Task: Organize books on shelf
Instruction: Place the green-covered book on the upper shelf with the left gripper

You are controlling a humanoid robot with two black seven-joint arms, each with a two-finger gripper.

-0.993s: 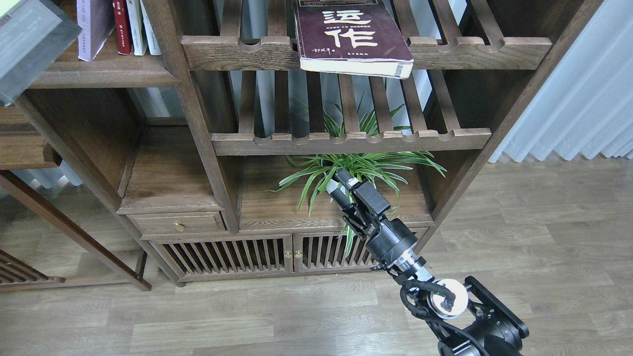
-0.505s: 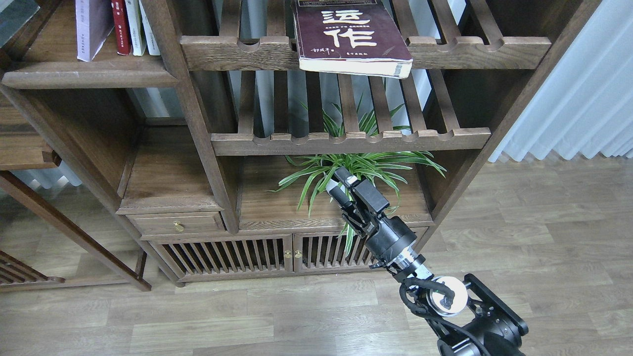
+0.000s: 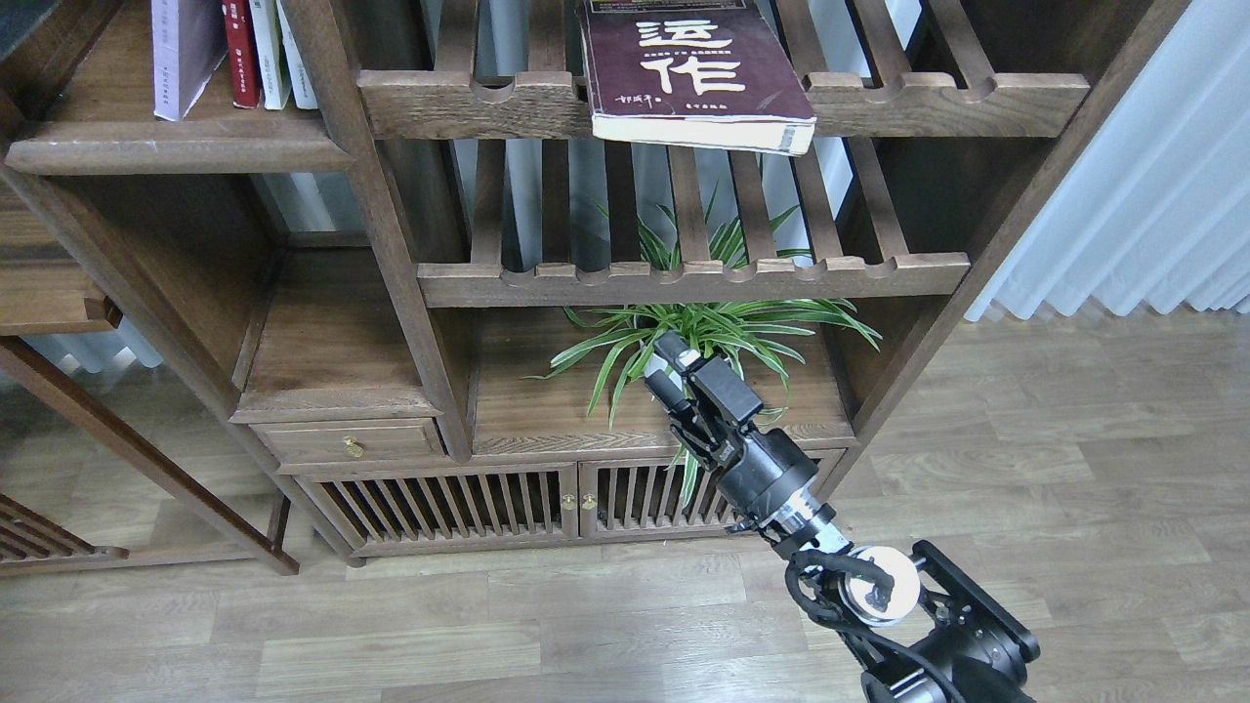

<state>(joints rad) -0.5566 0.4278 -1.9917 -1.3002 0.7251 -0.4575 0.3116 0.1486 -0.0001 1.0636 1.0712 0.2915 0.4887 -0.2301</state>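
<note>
Maroon book (image 3: 695, 73) cropped at top edge, right gripper (image 3: 672, 363) fingers indistinct (grip unclear), left gripper unseen

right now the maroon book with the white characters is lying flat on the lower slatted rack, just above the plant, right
Not quite. The head view shows the maroon book lying flat on the upper slatted rack, its corner overhanging the front rail. The lower slatted rack, just above the plant, holds no book.

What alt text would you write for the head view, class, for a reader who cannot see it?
A thick maroon book lies flat on a slatted rack, overhanging its front rail. Below, the right gripper hangs empty before a green plant. More books stand on the plank shelf upper left.
</note>
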